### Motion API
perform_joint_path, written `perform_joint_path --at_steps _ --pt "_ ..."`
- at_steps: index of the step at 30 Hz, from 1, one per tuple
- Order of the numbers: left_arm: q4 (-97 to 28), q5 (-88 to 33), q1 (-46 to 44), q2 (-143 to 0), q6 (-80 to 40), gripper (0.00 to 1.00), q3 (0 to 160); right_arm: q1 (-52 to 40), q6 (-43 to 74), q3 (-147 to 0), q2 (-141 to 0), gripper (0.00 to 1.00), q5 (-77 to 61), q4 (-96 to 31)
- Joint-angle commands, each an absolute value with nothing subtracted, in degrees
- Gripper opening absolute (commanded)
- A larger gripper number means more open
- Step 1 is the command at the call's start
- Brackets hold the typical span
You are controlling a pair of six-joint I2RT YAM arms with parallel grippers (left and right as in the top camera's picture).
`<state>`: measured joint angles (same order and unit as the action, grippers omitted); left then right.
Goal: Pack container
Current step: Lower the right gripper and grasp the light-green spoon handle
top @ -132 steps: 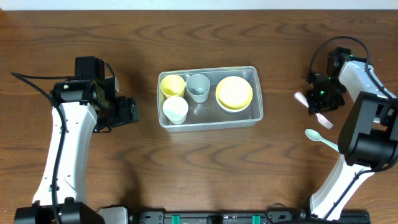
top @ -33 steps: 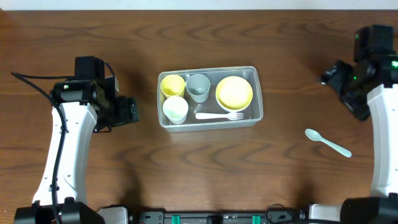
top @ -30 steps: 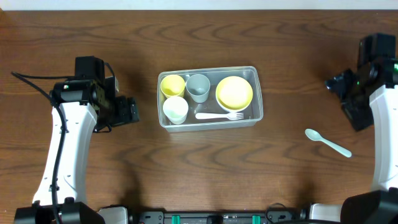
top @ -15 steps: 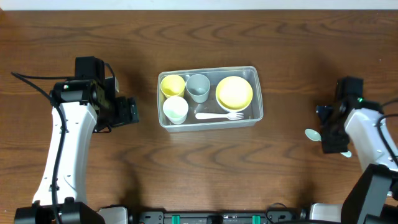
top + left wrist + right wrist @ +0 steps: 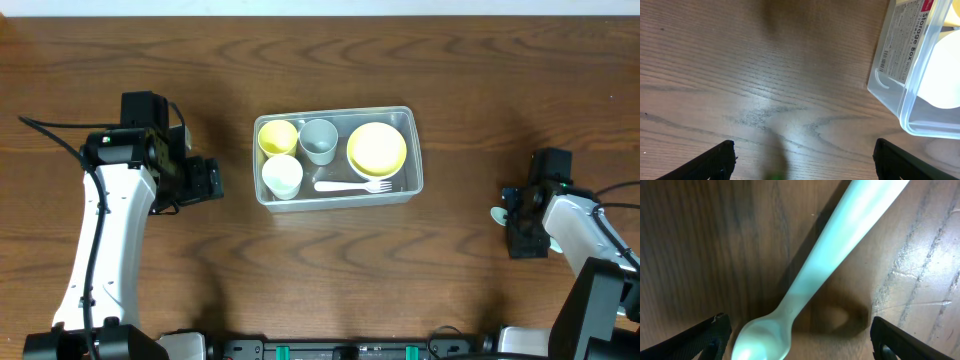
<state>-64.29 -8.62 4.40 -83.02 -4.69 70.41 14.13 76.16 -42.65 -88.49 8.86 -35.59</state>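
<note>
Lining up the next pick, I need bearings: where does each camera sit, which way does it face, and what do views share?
Overhead: fixed above the table, facing straight down; sees the container, left arm, left pincer, right arm, right pincer.
Left wrist: on the left arm, facing down at the table and the container's corner; its dark fingertips frame the bottom.
Right wrist: on the right arm, facing down, close over the mint spoon; fingertips either side.
Shared: overhead and left wrist, the container; overhead and right wrist, the spoon.

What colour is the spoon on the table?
The spoon is pale mint green, clearest in right wrist view.
</note>
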Motion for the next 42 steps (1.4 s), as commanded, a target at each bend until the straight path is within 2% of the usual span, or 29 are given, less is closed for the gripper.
perform_joint_path --at_steps 1,6,15,25,34,42 --pt "-64.69 -8.40 4.58 -82.32 -4.80 0.88 70.35 14.72 77.19 -41.54 -88.51 0.90 9.93 -35.99" --pt "-65.08 -8.38 4.58 -82.32 -4.80 0.88 70.35 14.72 77.82 -41.41 -88.51 0.84 8.23 -38.22" --pt "-65.10 -8.38 4.58 -82.32 -4.80 0.88 70.35 14.98 80.31 -41.41 -88.51 0.84 6.68 -38.57" --pt "-65.08 -8.38 4.58 -82.32 -4.80 0.88 70.35 15.99 74.70 -41.52 -88.51 0.88 6.66 -29.26" --pt "-65.12 -8.38 4.58 -82.32 -4.80 0.88 70.35 18.06 81.38 -41.52 -88.51 0.82 6.59 -31.97" --pt "-65.30 -8.38 4.58 -82.32 -4.80 0.88 70.35 18.61 81.43 -41.52 -90.72 0.81 6.61 -33.30"
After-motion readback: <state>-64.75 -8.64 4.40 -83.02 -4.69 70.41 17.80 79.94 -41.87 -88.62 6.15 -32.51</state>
